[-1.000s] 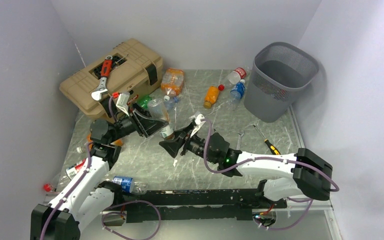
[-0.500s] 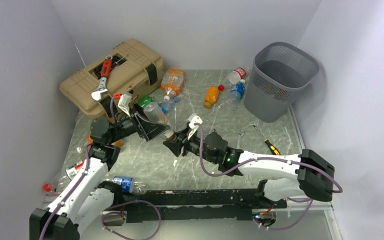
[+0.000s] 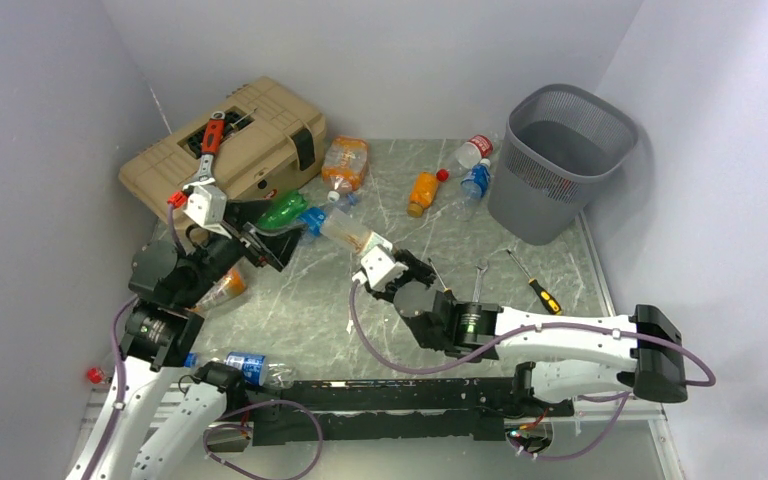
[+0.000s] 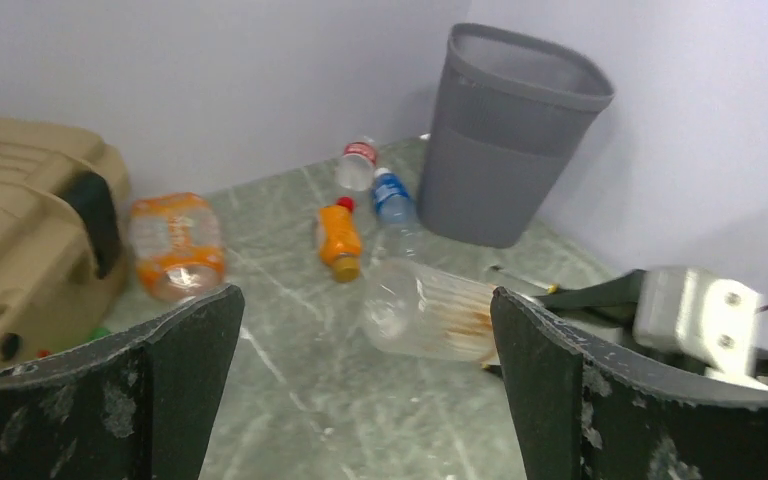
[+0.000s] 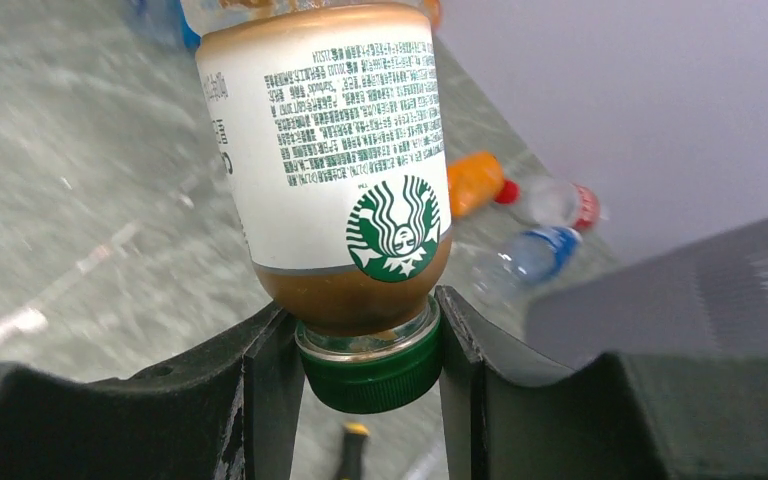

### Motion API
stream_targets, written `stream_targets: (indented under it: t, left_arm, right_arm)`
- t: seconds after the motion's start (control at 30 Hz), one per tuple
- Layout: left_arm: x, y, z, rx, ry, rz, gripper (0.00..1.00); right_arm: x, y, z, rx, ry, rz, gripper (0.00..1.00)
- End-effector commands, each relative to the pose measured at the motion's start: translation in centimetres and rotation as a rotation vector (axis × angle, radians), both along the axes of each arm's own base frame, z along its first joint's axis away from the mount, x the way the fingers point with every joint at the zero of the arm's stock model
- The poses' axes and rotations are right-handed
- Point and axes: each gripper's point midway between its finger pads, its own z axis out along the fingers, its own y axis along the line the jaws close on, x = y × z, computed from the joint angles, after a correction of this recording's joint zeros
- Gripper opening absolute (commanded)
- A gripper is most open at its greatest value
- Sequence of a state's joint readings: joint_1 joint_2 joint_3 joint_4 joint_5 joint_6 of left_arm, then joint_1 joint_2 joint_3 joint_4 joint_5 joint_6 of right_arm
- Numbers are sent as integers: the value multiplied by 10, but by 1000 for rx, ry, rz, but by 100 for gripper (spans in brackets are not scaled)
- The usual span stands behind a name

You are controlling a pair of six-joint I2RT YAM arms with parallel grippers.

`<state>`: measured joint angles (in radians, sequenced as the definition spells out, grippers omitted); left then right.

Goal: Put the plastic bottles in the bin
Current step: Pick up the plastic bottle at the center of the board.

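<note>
Right wrist: right gripper (image 5: pixel 368 345) pinches bottle (image 5: pixel 330 170) by its cap. Left gripper (image 4: pixel 365 330) wide, empty. Next: carry to bin (image 3: pixel 545 200), far-right corner.

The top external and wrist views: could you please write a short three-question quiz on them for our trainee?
1. True or false: the left gripper is shut on a bottle.
2. The right gripper grips the Starbucks bottle by: A) its green-capped neck; B) its label; C) its base.
3. Which tool lies on the tan toolbox?
Key: 1 false, it is open and empty. 2 A. 3 a red-handled adjustable wrench.
</note>
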<state>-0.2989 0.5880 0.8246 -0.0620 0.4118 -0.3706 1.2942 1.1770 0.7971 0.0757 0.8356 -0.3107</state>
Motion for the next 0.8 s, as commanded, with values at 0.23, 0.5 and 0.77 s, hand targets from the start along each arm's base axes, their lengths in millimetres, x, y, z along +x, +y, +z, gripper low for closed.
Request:
stream_targets:
  t: [0.23, 0.5, 0.77]
  left_arm:
    - [-6, -36, -57, 748, -330, -281, 99]
    - [-33, -69, -65, 902, -340, -607, 99]
    - [-65, -105, -49, 735, -169, -789, 99]
  right_arm:
    - [-28, -73, 24, -548, -249, -123, 0]
    - [-40, -80, 52, -641, -598, 45, 0]
    - [-46, -63, 78, -660, -721, 114, 0]
